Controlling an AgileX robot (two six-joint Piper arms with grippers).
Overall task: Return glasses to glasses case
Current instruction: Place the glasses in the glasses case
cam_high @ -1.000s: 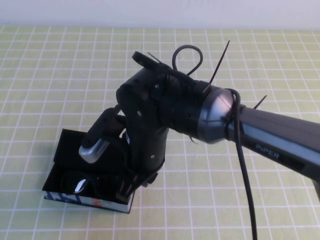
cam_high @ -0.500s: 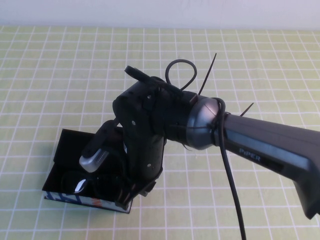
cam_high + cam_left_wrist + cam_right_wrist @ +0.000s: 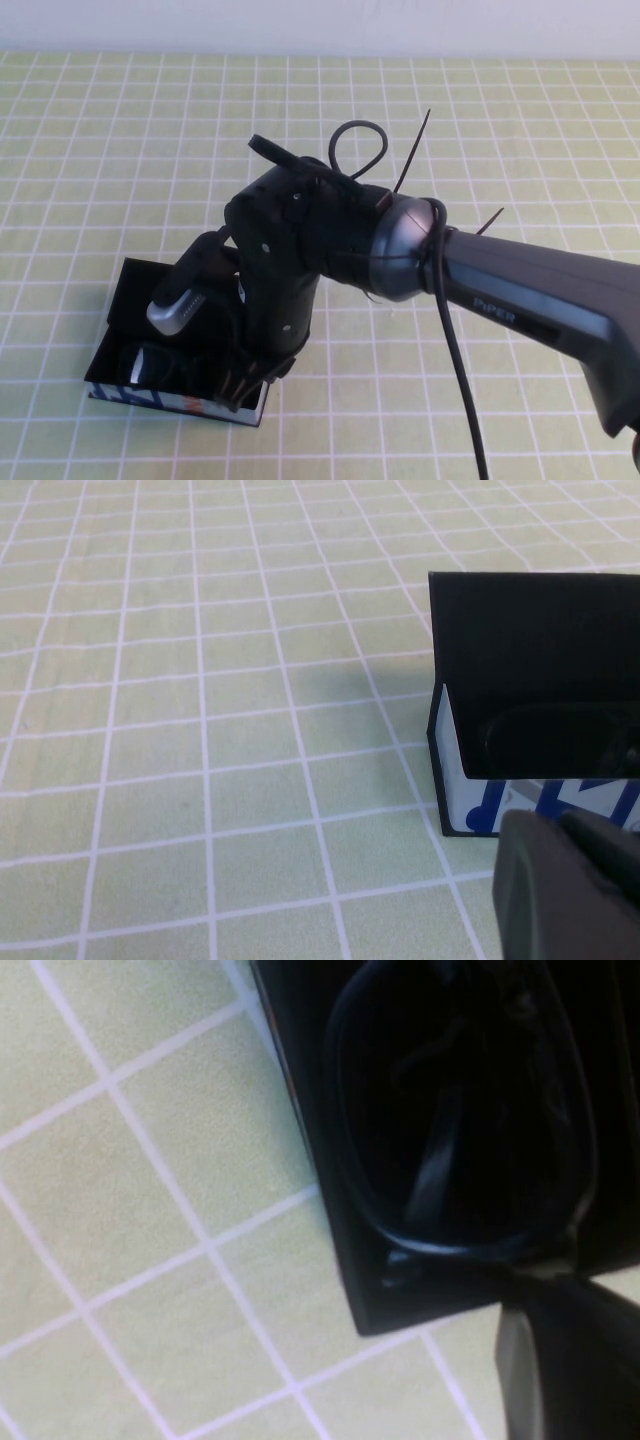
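The glasses lie inside the open glasses case on the checked surface, right gripper low at the case's right end; its jaws are shut. Left gripper sits beside the case, jaws also shut. We'd lift straight up so the frame doesn't snag.

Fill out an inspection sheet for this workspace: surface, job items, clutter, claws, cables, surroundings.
Surface: green cloth with white grid, flat.
Job items: glasses case open, lid up; glasses lying inside it.
Clutter: nothing seen.
Claws: right claw lowered at the case's near right end, over the glasses; shut. Left claw low beside the case's patterned side; also shut.
Cables: black cable along the right arm, loose zip-tie tails.
Surroundings: pale wall strip beyond the table.
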